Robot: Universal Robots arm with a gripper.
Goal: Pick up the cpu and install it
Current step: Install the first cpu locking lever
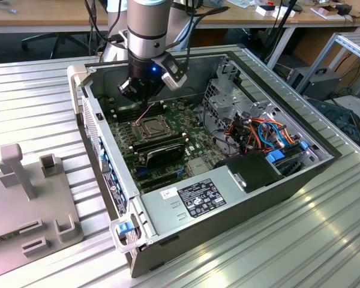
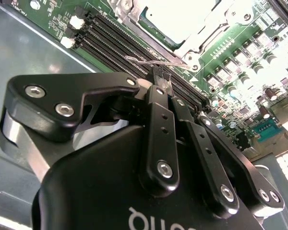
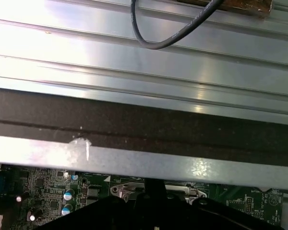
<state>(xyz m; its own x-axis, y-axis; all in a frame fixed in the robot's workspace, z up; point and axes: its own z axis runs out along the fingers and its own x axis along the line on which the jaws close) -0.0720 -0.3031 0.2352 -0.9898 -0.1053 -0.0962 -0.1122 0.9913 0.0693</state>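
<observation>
Exterior view: hand [image 1: 139, 89] visible low inside case [image 1: 324, 157], cpu [image 1: 150, 126] socketed.

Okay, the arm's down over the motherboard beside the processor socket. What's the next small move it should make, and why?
Probably ease the gripper slightly toward the thin wire lever of the socket, which lies just past its tip. The cpu seems already seated, showing pale inside the frame, and the closed jaws appear to hold nothing, so the lever looks like the remaining work.
</observation>
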